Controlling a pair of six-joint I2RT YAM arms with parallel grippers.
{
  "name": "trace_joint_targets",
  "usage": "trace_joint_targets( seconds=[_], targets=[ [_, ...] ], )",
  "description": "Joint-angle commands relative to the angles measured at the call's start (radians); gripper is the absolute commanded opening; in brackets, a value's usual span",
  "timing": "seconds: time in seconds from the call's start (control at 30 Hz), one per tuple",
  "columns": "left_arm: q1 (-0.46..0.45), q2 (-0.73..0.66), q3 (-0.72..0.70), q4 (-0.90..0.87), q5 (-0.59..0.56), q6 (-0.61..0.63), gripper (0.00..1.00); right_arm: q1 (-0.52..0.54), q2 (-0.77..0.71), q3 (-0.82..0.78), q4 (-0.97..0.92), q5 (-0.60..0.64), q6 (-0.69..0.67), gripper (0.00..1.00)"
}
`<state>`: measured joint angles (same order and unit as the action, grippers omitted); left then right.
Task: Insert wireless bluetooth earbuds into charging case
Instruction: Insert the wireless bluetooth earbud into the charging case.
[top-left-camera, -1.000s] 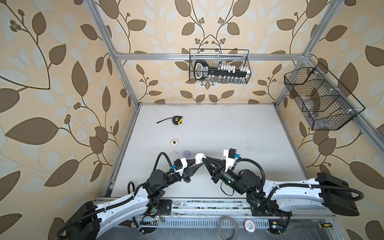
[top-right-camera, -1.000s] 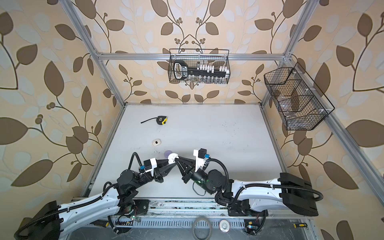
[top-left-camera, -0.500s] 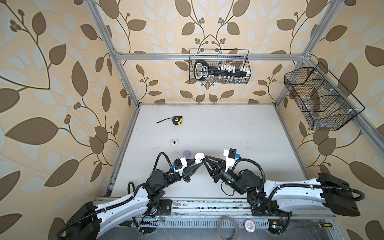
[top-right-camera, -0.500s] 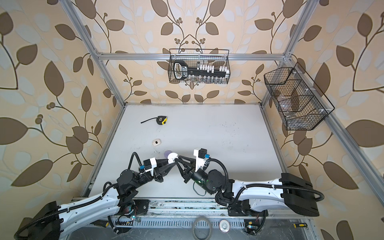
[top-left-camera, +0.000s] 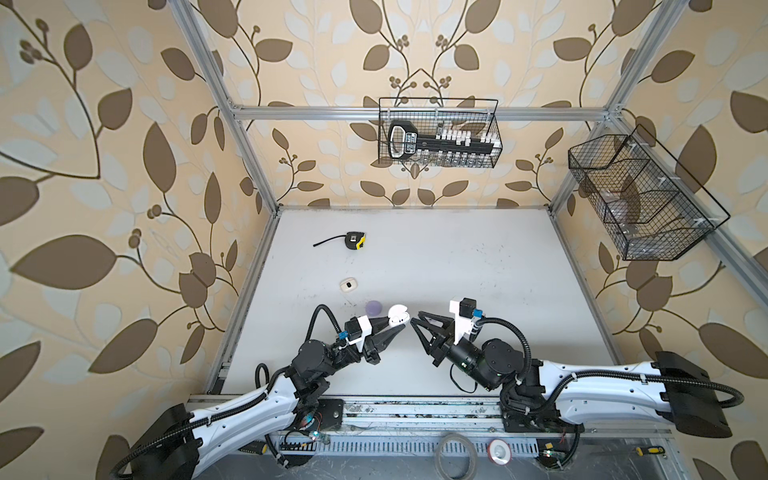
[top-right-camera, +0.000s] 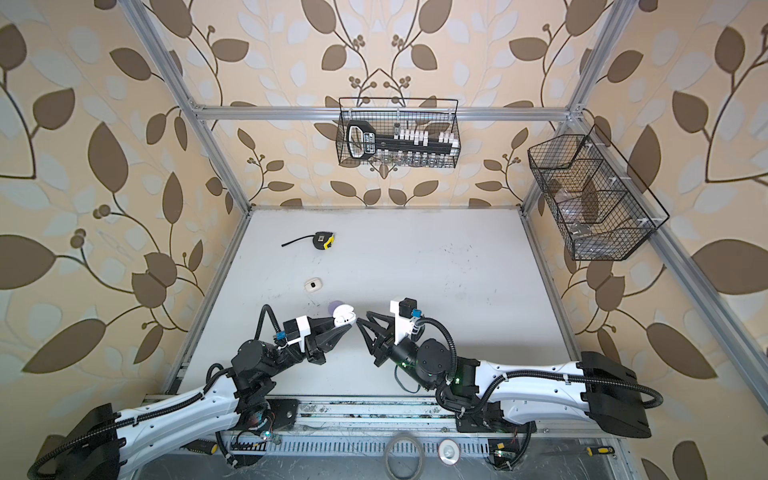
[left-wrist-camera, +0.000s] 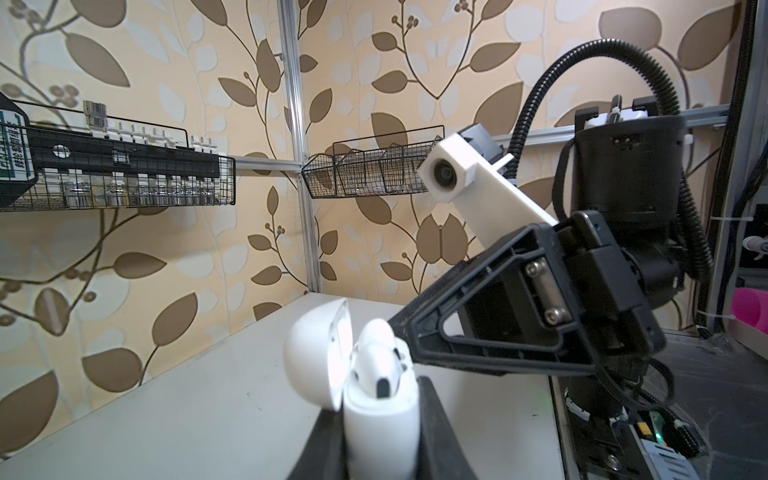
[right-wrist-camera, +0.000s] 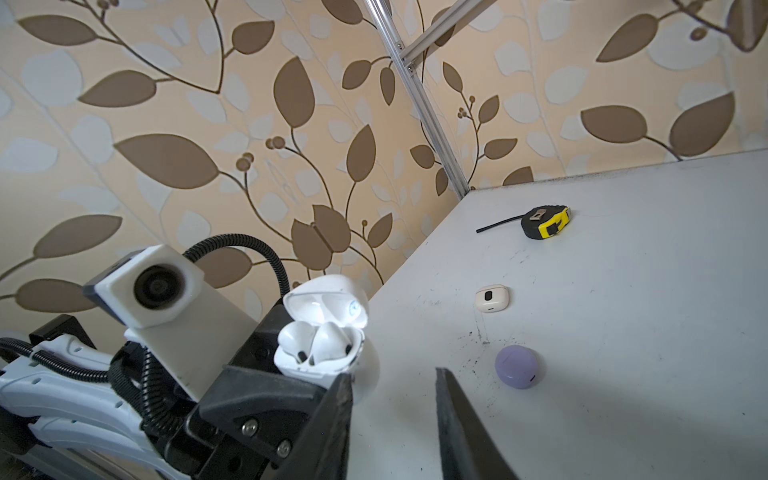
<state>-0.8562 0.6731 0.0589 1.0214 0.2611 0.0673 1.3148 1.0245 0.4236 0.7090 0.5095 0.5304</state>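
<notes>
White tabletop, leaf-papered walls.
Both top views: left gripper clamps open white case, near centre; right gripper just beside it. Left wrist: two white earbuds inside case. Right wrist: right jaws parted, empty; lilac case, cream case lie right of centre.

Shows tape measure lying towards back of table, left of centre, blade partly out; shows back basket and side basket hanging on walls; tape roll off table, near side.
</notes>
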Motion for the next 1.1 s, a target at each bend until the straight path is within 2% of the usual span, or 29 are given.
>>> trace_joint_targets(
  seconds=[0.0,0.13,0.2,0.33,0.43,0.53,0.67,0.83,1.07],
  targets=[
    [0.002,-0.011,0.008,0.072,0.024,-0.001,0.00,0.005,-0.029,0.022,-0.036,0.020,-0.034,0.35],
    [0.002,-0.005,0.022,0.050,0.048,0.006,0.00,-0.009,-0.086,0.057,-0.138,0.052,-0.061,0.37],
    [0.002,0.000,0.038,0.023,0.082,0.019,0.00,-0.058,-0.104,0.079,-0.219,0.029,-0.035,0.33],
    [0.002,0.036,0.065,0.009,0.153,0.019,0.00,-0.218,-0.118,0.084,-0.325,-0.122,0.052,0.29],
    [0.002,0.069,0.090,0.002,0.223,0.016,0.00,-0.297,-0.088,0.089,-0.325,-0.264,0.060,0.27],
    [0.002,0.100,0.121,-0.032,0.270,0.017,0.00,-0.296,-0.056,0.101,-0.297,-0.328,0.036,0.27],
    [0.002,0.127,0.124,-0.023,0.273,0.016,0.00,-0.265,-0.027,0.133,-0.268,-0.404,-0.007,0.27],
    [0.002,0.143,0.149,-0.062,0.283,0.015,0.00,-0.175,-0.059,0.144,-0.243,-0.363,-0.094,0.26],
    [0.002,0.182,0.163,-0.064,0.285,0.008,0.00,-0.169,-0.116,0.117,-0.218,-0.412,-0.103,0.26]
  ],
)
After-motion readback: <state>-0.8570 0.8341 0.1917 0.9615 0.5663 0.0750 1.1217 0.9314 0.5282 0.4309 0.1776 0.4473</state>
